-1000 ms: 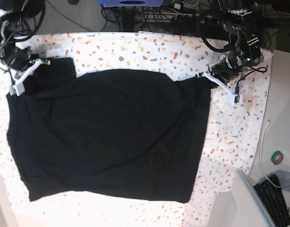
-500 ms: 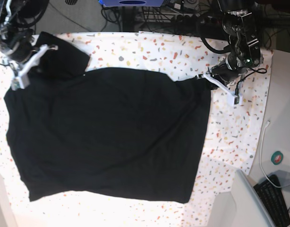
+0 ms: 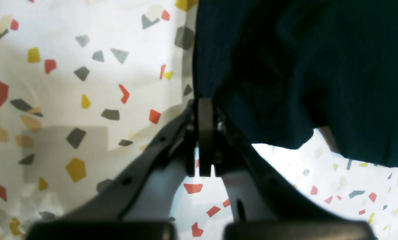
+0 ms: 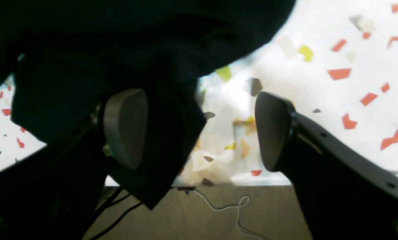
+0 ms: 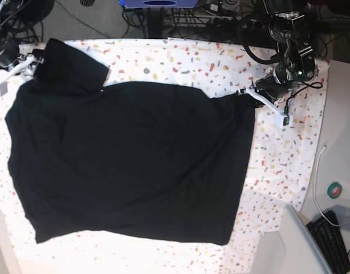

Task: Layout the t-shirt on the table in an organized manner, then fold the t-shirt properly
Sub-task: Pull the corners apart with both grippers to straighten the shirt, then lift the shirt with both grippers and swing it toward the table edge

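Observation:
The black t-shirt [image 5: 129, 160] lies spread flat on the speckled table [image 5: 283, 160], with one sleeve [image 5: 72, 65] laid out at the far left. My left gripper [image 5: 246, 92] is shut on the shirt's far right corner; in the left wrist view its fingers [image 3: 205, 133] are pressed together at the cloth's edge [image 3: 302, 66]. My right gripper [image 5: 28, 61] sits at the sleeve's end by the table's left edge. In the right wrist view it [image 4: 199, 130] is open, and black cloth [image 4: 119, 40] lies beneath one pad [image 4: 125, 130]. The print and the tag are hidden.
A plain grey-white side surface [image 5: 340, 142] at the right carries a cable [image 5: 316, 182], a green tape roll [image 5: 334, 190] and a keyboard [image 5: 334, 240]. Cables and gear [image 5: 163, 17] lie beyond the far edge. The right wrist view shows floor with a cable [image 4: 218, 206] below the table edge.
My right gripper pulled the folded sleeve out to the far left corner, moved on toward the left edge, and now stands open. My left gripper has held still on the shirt.

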Tool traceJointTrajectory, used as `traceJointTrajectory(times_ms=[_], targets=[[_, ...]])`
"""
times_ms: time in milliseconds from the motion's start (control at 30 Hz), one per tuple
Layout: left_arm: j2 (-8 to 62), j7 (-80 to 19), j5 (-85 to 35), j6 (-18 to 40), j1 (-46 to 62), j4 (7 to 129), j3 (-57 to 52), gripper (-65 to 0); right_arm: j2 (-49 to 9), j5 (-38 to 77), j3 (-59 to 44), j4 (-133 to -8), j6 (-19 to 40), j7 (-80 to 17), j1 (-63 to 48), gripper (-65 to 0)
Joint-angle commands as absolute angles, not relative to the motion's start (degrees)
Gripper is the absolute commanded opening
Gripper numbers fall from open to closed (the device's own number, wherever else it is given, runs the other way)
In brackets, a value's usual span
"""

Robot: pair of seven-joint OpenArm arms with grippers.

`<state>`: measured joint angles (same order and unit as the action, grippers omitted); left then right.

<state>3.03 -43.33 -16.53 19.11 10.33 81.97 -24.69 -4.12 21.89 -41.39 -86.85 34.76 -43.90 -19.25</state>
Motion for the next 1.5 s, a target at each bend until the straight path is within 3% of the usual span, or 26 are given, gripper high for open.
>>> traceJointTrajectory(times_ms=[0,267,333,433,733,900,1100,1333,1467], targets=[[3.38,-42.59,-16.92,19.30,9.89,83.03,-24.84,-65.0,-4.79,22.64,-40.40,-86.55,34.95,-42.86,-18.59,-19.5],[4.26,-42.59,-16.92,19.30,10.15,83.03,-24.84,-65.0,-6.37,22.55,-38.37,-76.97,34.95,-39.78,-14.64,-21.8],[4.79,-42.59,-16.92,19.30,10.24,83.03,-24.84,-65.0,-6.37,22.64,-38.64,-76.53,34.95,-39.43,-14.81,-33.9],[5.05,-42.68,-16.92,19.30,10.86,83.03,-24.84,-65.0,-6.20,22.99,-38.99,-77.32,35.30,-39.52,-15.78,-65.0],[5.05,-42.86,-16.84,18.95,17.19,98.07,-24.57,-65.0,-2.51,22.73,-44.70,-99.91,37.58,-50.59,-20.79,-65.0],[5.23,-44.70,-16.66,15.34,12.09,98.68,-21.93,-65.0,-5.58,22.20,-43.30,-99.91,37.23,-54.64,-12.79,-65.0],[5.85,-47.87,-6.11,15.34,-7.08,87.43,-9.98,-65.0,-14.46,11.82,-34.07,-81.63,37.14,-55.34,11.21,-65.0],[2.77,-46.99,-2.24,15.34,-39.87,62.20,-5.76,-65.0,-22.29,-1.27,-21.05,-49.71,37.23,-39.08,44.44,-65.0],[0.57,-43.74,-2.51,15.34,-55.52,56.75,-5.85,-65.0,-24.40,-4.18,-19.12,-47.87,37.58,-38.55,58.51,-65.0]])
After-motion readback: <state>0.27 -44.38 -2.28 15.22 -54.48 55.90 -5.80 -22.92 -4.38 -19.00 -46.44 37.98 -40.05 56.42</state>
